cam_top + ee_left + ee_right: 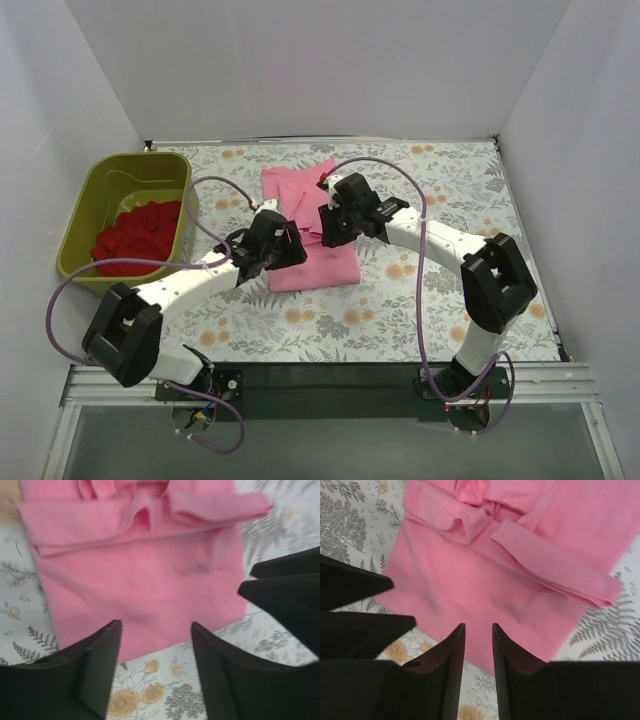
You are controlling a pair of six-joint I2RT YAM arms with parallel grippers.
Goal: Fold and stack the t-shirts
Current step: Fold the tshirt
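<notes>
Pink t-shirt (295,185), near edge ungripped, red t-shirt (140,235) in tub (125,185)

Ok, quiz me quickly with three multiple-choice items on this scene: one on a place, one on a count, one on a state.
1. Where is the red shirt?
A) in the green tub
B) on the table
C) on the floor

2. How many shirts lie on the table?
A) none
B) one
C) two

3. The left gripper is:
A) shut on a shirt
B) open and empty
C) shut on the tub's rim

Answers:
1 A, it lies crumpled inside the tub.
2 B, only the pink shirt lies there.
3 B, its fingers stand apart over the pink shirt's edge with nothing between them.
</notes>
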